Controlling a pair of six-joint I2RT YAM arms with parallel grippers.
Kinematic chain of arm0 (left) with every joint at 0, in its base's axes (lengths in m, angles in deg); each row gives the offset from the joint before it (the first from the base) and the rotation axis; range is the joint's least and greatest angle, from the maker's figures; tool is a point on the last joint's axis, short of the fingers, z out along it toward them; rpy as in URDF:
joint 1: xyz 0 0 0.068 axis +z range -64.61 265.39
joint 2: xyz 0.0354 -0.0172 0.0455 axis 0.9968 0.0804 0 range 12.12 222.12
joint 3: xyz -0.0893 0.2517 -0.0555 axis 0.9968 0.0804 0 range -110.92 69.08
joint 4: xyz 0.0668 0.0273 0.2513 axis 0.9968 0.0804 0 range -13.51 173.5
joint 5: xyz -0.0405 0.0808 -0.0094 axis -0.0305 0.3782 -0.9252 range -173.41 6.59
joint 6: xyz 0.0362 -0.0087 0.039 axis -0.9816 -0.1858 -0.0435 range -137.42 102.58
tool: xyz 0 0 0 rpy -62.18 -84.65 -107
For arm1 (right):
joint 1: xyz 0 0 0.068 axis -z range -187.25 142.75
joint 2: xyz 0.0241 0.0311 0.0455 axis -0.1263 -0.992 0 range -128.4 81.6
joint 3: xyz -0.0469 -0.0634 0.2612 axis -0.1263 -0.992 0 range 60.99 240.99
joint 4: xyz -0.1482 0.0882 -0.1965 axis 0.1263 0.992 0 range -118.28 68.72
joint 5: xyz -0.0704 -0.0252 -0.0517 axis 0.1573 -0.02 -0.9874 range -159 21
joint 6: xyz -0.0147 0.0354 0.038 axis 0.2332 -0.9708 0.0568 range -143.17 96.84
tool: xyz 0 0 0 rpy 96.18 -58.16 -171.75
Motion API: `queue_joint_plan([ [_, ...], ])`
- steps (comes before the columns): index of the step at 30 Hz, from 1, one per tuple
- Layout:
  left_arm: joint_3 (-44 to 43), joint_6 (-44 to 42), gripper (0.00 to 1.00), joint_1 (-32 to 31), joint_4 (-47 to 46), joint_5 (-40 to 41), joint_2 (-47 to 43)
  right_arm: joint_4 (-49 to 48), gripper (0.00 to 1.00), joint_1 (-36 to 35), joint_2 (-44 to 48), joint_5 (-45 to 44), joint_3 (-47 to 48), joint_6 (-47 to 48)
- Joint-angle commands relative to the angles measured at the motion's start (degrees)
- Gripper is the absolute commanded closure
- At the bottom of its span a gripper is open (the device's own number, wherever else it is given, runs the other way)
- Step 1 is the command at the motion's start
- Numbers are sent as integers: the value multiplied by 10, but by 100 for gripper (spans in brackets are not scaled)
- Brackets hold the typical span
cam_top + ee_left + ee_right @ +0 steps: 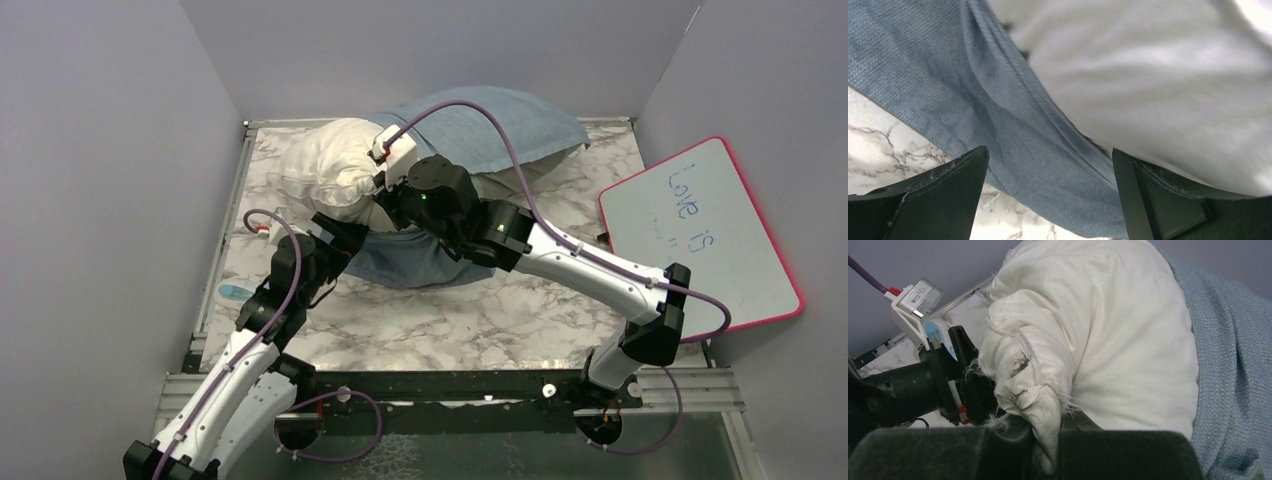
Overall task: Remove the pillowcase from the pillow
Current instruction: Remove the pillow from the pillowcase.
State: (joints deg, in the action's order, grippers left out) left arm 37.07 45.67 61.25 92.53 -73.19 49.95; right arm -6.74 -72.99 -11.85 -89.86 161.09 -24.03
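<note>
The white pillow [325, 165] lies about half out of the grey-blue pillowcase [500, 125], with its bared end bulging toward the far left. The right gripper [1045, 436] is clamped on a frayed pillow corner, while the left gripper [1048, 200] hangs over the pillowcase hem with its jaws wide apart, holding nothing. What remains, I judge, is to pin the cloth and pull the pillow free.

Pillow [320, 165] sits far-left on table [520, 310], half out of pillowcase [500, 125], which runs right along the back and forward under it. Whiteboard [700, 230] hangs off the table's right edge. Right gripper [1048, 445] at pillow's near corner, left gripper [1050, 200] just nearer.
</note>
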Motion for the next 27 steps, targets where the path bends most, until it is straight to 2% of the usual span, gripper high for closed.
queue_joint_plan([
  [1,60,47,8,87,-90,-85,-18,-32,99,-5,16,27,61,-31],
  [4,125,92,13,143,-208,-163,-8,-18,99,-4,10,44,79,-43],
  [6,145,107,14,155,-284,-188,24,-14,99,-5,12,59,83,-58],
  [12,125,104,14,168,-391,-209,118,-8,99,-4,17,108,86,-90],
  [16,125,112,13,171,-377,-225,92,-5,99,-5,7,63,87,-89],
  [21,149,132,10,172,-220,-183,-52,-5,99,-4,-14,0,113,-77],
  [24,166,146,10,171,-168,-149,-141,0,99,-5,-26,6,132,-76],
  [27,193,170,10,172,-195,-142,-170,2,99,-4,-25,41,132,-86],
])
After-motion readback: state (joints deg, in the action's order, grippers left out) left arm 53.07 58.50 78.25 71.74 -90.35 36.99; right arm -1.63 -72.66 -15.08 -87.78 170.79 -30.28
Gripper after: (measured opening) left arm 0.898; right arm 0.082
